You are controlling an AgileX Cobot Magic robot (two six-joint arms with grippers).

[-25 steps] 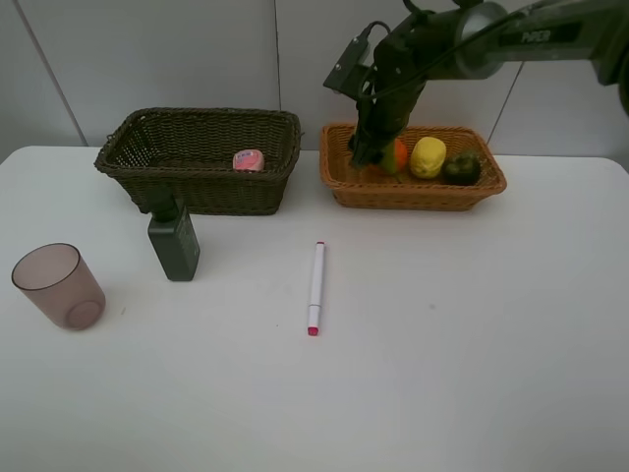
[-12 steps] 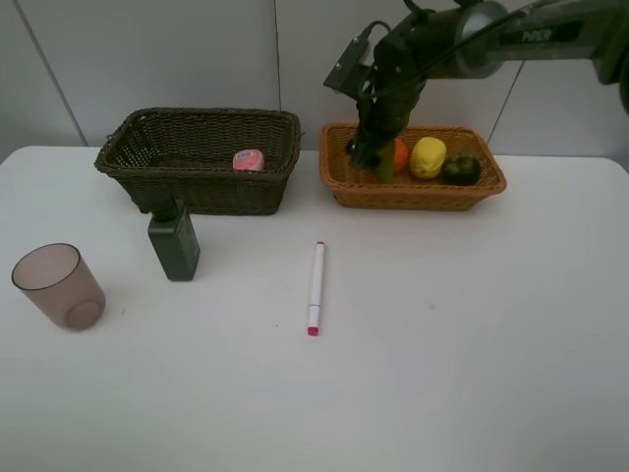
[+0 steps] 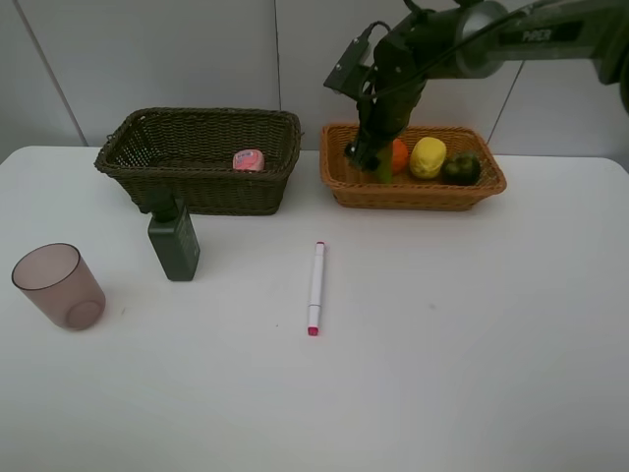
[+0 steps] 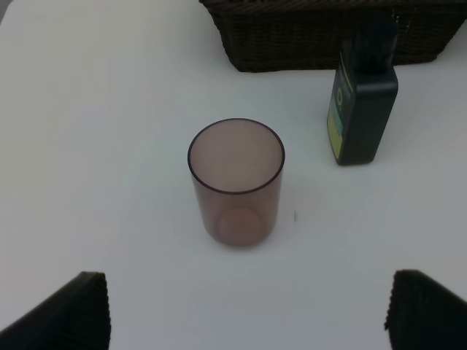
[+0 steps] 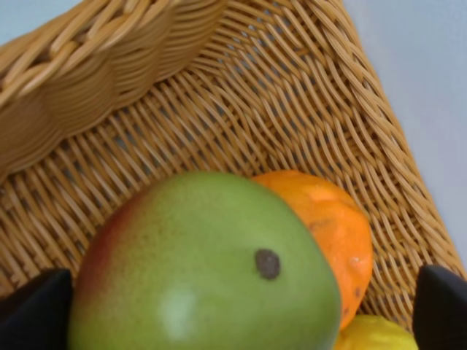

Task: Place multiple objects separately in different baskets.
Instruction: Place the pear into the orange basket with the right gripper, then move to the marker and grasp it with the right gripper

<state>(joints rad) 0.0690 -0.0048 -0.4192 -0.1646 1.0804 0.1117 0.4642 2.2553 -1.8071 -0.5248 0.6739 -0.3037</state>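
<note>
A white table (image 3: 472,344) stands in front of a pale wall. At the far side sit two wicker baskets. The dark basket (image 3: 197,182) is on the left and the light orange basket (image 3: 423,195) is on the right.

The right gripper (image 3: 366,157) reaches down into the left end of the light orange basket. Its jaws are spread wide and grip nothing. The green-red pear (image 5: 204,270) lies in the basket between the two tips. The pictures do not show whether a tip touches the pear. The orange (image 5: 328,226) lies against the pear. The yellow lemon (image 3: 428,157) is to its right, and the dark mangosteen (image 3: 462,169) is furthest right.

The left gripper (image 4: 248,313) hangs over the near left part of the table. Its jaws are spread wide too, and they hold nothing. The mauve cup (image 4: 236,182) stands upright on the table beyond its tips, apart from them.

The dark green bottle (image 3: 174,241) stands just in front of the dark basket. The small pink bottle (image 3: 249,160) lies inside that basket. The white-pink marker (image 3: 315,287) lies on the table near the middle.
</note>
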